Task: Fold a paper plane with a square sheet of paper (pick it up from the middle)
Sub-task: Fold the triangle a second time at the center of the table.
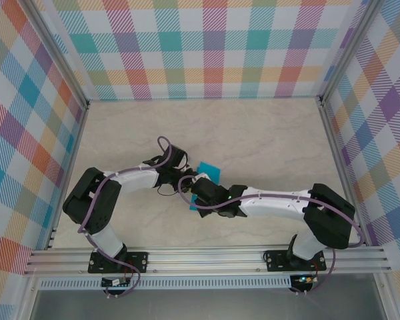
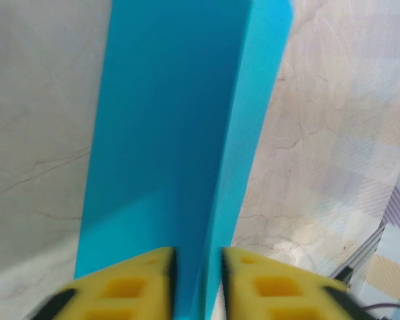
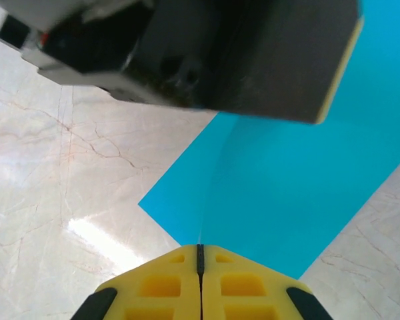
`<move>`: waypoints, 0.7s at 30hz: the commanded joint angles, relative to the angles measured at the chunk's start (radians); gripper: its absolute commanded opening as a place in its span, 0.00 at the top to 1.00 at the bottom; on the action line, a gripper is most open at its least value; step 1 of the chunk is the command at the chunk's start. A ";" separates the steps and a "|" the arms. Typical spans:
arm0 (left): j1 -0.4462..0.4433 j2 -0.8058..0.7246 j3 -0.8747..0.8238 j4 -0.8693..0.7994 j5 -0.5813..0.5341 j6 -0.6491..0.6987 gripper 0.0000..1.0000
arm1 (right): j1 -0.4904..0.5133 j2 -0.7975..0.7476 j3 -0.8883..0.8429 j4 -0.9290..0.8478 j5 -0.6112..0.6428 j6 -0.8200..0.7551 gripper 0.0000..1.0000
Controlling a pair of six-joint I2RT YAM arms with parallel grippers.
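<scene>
1. We count one square sheet of paper (image 1: 209,169). It is plain teal-blue and lies near the middle of the pale marbled bench (image 1: 273,133). In the top view the wrists cover part of it.
2. We count two arms. The left arm (image 1: 130,180) comes to the sheet from its left, and the right arm (image 1: 273,203) comes from its right. They meet over the sheet.
3. The left claw (image 2: 197,283) has two yellow fingers (image 2: 130,290), and they stand slightly spread. A raised fold of the sheet (image 2: 173,133) runs into the gap between them. We cannot tell whether the pads touch it.
4. The right claw (image 3: 200,267) has two yellow fingers (image 3: 160,288), and they are pressed together. They pinch the sheet's near edge (image 3: 287,187), where a faint crease runs into their seam.
5. In the right wrist view, one black housing (image 3: 240,60) hangs above the sheet's far part.
6. The sheet's visible edges are straight, and one sharp corner lies just left of the right claw.
7. Beyond the sheet, bare bench runs to the checked walls (image 1: 207,47). Bare bench also lies to either side of the sheet. On the sheet's near side are the arms and one metal rail (image 1: 207,257).
</scene>
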 commanded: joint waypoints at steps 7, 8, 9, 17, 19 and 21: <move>0.011 -0.171 0.004 -0.114 -0.173 0.002 0.41 | -0.148 -0.080 -0.078 0.084 -0.301 0.015 0.94; 0.012 -0.185 -0.002 -0.120 -0.185 0.003 0.41 | -0.174 -0.072 -0.077 0.087 -0.345 0.015 0.94; 0.011 -0.198 -0.010 -0.124 -0.193 0.003 0.42 | -0.196 -0.061 -0.072 0.083 -0.389 0.012 0.93; 0.008 -0.320 -0.132 -0.081 -0.219 -0.014 0.52 | -0.303 0.075 0.041 -0.049 -0.522 -0.051 0.94; 0.004 -0.342 -0.146 -0.076 -0.218 -0.013 0.54 | -0.325 0.109 0.068 -0.091 -0.525 -0.063 0.93; -0.007 -0.357 -0.164 -0.055 -0.219 -0.018 0.54 | -0.335 0.131 0.089 -0.117 -0.512 -0.076 0.93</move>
